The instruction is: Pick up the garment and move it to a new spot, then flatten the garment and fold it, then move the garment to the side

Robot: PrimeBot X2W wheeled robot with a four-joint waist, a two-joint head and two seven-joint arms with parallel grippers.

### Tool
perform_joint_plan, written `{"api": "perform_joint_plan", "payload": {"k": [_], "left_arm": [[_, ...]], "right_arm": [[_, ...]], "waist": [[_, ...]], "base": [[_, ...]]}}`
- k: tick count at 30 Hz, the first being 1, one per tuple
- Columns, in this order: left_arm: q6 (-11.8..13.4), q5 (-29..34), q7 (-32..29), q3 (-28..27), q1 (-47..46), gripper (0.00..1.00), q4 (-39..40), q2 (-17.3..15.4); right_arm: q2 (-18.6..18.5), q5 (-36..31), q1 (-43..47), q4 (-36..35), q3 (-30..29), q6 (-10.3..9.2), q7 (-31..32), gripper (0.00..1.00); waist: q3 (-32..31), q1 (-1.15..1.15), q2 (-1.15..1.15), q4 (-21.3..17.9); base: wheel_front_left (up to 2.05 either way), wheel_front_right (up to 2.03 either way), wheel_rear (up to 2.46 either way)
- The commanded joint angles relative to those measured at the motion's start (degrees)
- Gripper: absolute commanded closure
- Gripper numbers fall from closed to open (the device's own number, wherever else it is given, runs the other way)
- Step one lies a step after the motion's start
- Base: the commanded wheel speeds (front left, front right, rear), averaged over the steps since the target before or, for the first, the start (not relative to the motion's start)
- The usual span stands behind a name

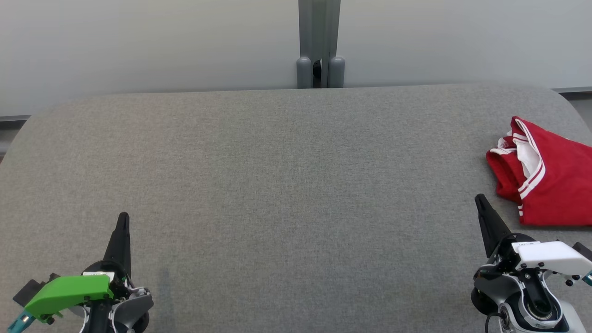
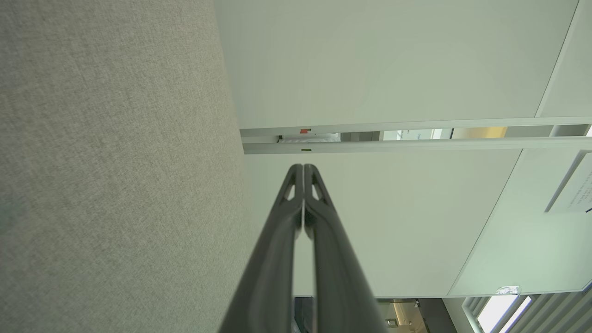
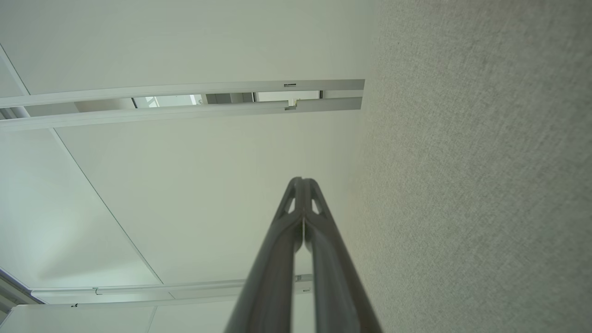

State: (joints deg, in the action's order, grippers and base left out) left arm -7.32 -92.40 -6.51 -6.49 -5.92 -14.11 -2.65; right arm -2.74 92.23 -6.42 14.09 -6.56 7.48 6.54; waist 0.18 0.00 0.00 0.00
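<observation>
Just 1 garment [image 1: 555, 185] and 2 closed tools: left end effector [image 1: 123, 218], right end effector [image 1: 480, 200].

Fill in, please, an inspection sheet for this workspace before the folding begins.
Surface: grey fabric table, flat.
Job's things: red garment with white trim, folded, at the table's right edge, partly cut off by the picture.
Clutter: nothing seen.
Grippers: left gripper and right gripper, jaws shut, empty, apart from the garment.
Cables: short dark cable by the right wrist.
Surroundings: pale wall, grey post behind the table.
</observation>
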Motion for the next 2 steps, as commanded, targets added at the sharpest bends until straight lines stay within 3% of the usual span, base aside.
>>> {"api": "perform_joint_plan", "payload": {"k": [1, 2], "left_arm": [[-0.39, -0.06, -0.24, -0.15, -0.63, 1.00, 0.17, -0.42], [-0.39, -0.06, -0.24, -0.15, -0.63, 1.00, 0.17, -0.42]], "right_arm": [[-0.26, 0.35, 0.47, -0.30, -0.11, 0.02, 0.19, 1.00], [-0.26, 0.36, 0.47, -0.30, -0.10, 0.02, 0.19, 1.00]], "waist": [[0.00, 0.00, 0.00, 0.00], [0.00, 0.00, 0.00, 0.00]], "base": [[0.00, 0.00, 0.00], [0.00, 0.00, 0.00]]}}
